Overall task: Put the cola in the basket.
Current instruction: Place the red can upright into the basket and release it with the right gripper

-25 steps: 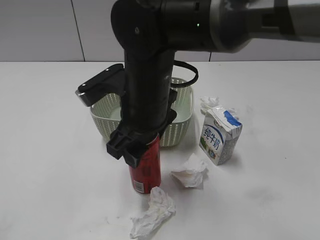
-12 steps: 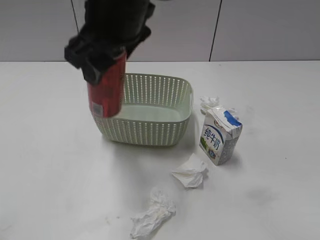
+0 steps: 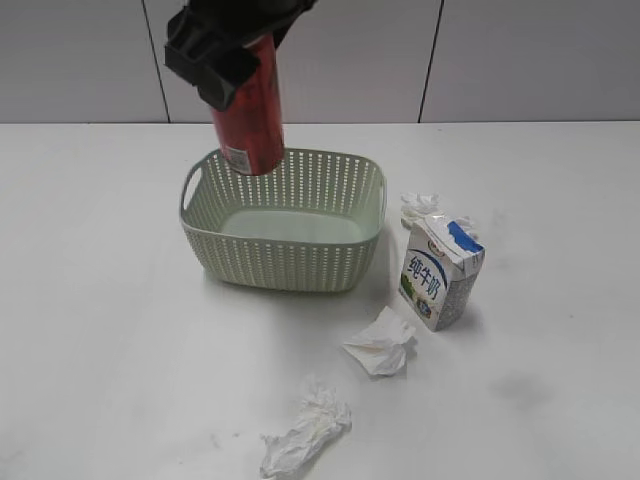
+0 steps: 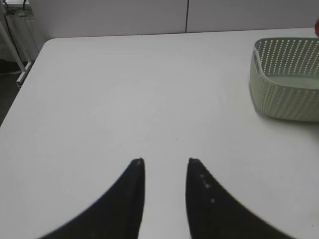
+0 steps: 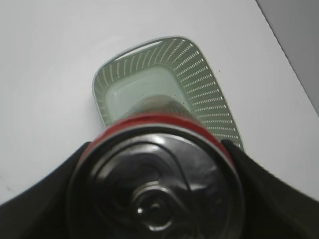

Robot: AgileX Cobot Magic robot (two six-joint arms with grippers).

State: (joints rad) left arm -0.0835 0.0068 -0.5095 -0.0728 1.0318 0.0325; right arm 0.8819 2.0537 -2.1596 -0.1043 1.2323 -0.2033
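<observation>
my right claw (image 3: pixel 235 55) is clamped on the cola (image 3: pixel 250 115), holding it in the air above the back left part of the basket (image 3: pixel 285 262), its base above the rim. the lift looks done; i judge lowering and letting go remain. my left claw (image 4: pixel 164 164) hangs parted and empty over the table (image 4: pixel 124 99).

My work surface is a plain white table (image 3: pixel 110 300) with a matte top and faint grey smudges near its front edge. Behind it stands a pale grey wall (image 3: pixel 520 60) of flat panels, split by thin dark vertical seams. Past the table's rounded far-left corner I see a strip of dark floor (image 4: pixel 7 84) and a slanting metal stand (image 4: pixel 12 45). Light is even and soft.
</observation>
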